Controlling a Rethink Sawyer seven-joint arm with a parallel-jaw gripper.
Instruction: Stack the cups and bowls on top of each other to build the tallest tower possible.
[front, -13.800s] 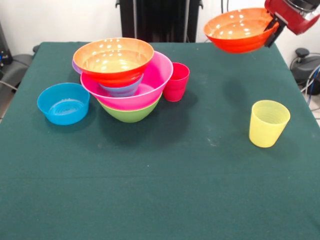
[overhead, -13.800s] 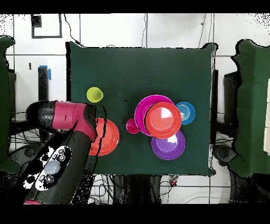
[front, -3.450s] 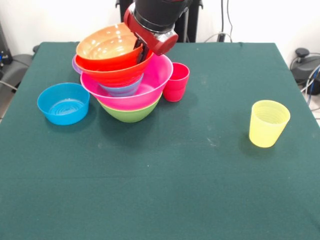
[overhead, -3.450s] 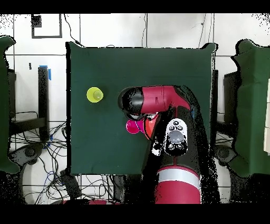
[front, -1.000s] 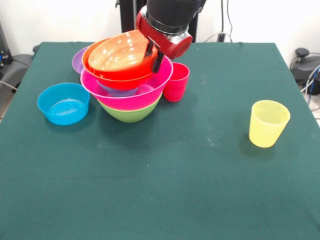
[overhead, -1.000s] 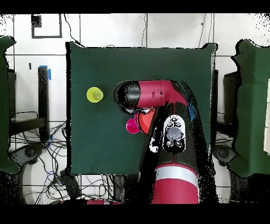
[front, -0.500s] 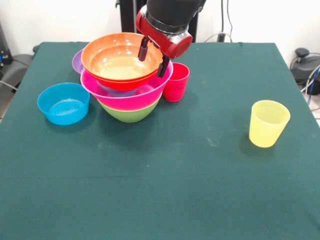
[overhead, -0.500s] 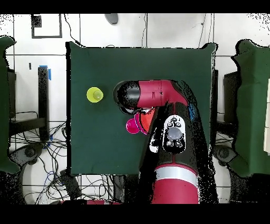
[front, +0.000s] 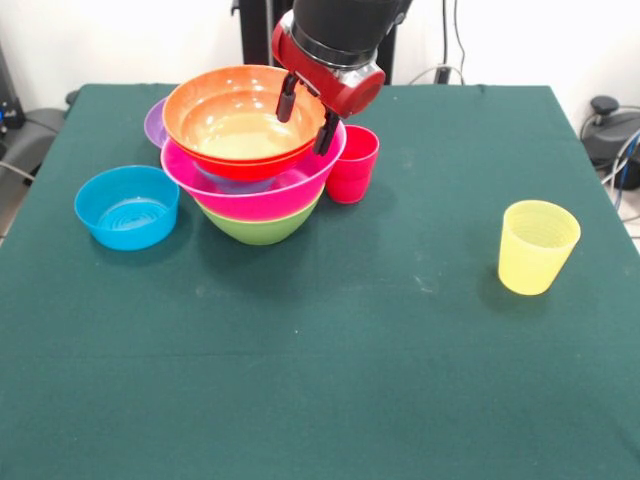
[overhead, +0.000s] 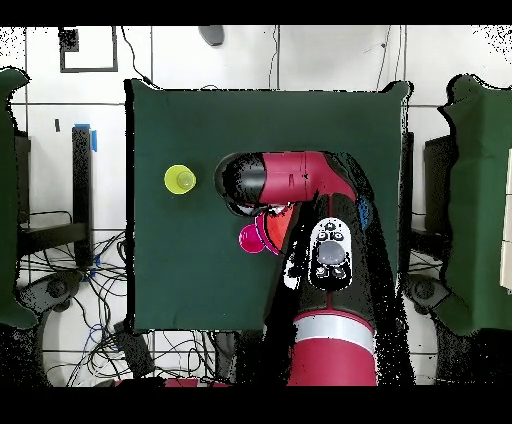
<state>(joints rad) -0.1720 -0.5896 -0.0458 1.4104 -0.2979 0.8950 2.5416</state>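
Note:
The tower stands at the table's left back: a green bowl (front: 262, 229) at the bottom, the big pink bowl (front: 275, 190) in it, a small bluish bowl (front: 228, 181) inside that, and a wide orange bowl (front: 238, 122) level on top. My gripper (front: 306, 117) is open, one finger inside the orange bowl's right rim and one outside it. A red cup (front: 352, 163) stands against the pink bowl's right side. The yellow cup (front: 538, 246) stands alone at the right. In the overhead view the arm (overhead: 305, 190) covers the tower; the yellow cup (overhead: 180, 179) and red cup (overhead: 251, 239) show.
A blue bowl (front: 127, 206) sits left of the tower. A purple bowl (front: 155, 122) peeks out behind the tower's left side. The green table (front: 380, 360) stretches in front, and grey equipment with cables (front: 610, 130) stands past its right edge.
The orange bowl, carried in from the right and held tilted a second ago, now lies flat on the stack; the gripper opened. Nothing has moved in the last half second.

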